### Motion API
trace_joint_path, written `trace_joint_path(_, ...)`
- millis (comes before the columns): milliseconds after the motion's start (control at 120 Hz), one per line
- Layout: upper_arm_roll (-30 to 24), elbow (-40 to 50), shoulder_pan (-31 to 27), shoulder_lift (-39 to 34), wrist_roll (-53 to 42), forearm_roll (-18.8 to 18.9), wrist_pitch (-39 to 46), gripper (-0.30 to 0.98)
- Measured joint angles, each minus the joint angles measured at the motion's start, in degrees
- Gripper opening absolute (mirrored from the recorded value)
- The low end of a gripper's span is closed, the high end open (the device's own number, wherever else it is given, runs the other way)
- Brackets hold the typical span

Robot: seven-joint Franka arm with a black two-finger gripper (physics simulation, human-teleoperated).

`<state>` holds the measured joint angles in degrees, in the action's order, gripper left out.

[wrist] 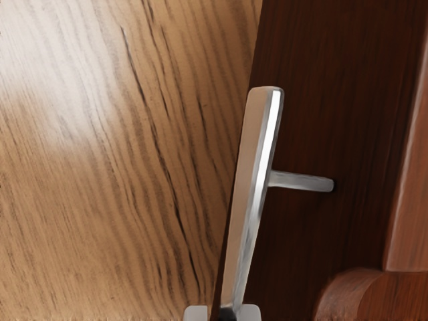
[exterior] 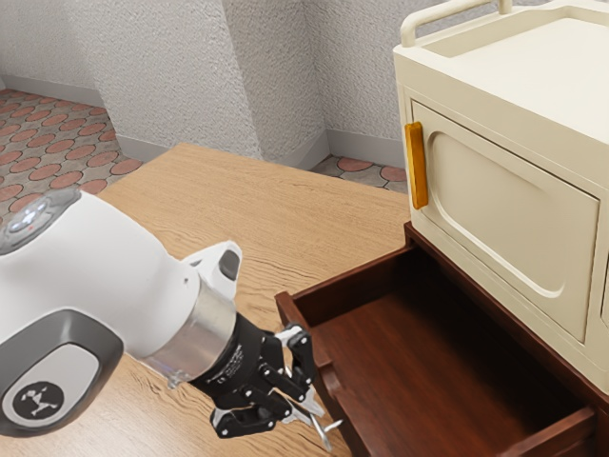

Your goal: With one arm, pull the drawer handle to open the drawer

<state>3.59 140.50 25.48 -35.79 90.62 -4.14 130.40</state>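
My gripper (exterior: 308,411) is low in the exterior view, at the outer face of the pulled-out drawer (exterior: 409,357). Its fingers stand close together around the silver drawer handle (exterior: 328,434), shut on it. In the wrist view the gripper (wrist: 223,313) holds one end of the long handle bar (wrist: 254,180); a short post joins the bar to the dark drawer front (wrist: 321,120). The drawer stands well out from its cabinet, its inside visible. The fingers' contact with the bar is partly hidden.
A cream cabinet (exterior: 509,214) with a yellow handle (exterior: 416,166) rests above the brown drawer unit. The wooden table (exterior: 257,209) extends beside and beneath the drawer. Behind it are textured walls (exterior: 276,76) and a tiled floor.
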Motion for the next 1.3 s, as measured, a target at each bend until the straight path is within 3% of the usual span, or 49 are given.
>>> trace_joint_path(483, 0.77, 0.3, 0.85, -0.43, 0.03, 0.09, -0.33, -0.09)
trace_joint_path(908, 1.3, -0.18, 1.28, -2.58, 0.16, 0.02, -1.53, 0.18)
trace_joint_path(1092, 2.38, -17.9, 0.76, 6.69, 0.01, 1.96, -11.91, 0.45)
trace_joint_path(1300, 3.62, -35.69, 0.49, 20.65, -0.26, 2.99, -21.81, 0.59)
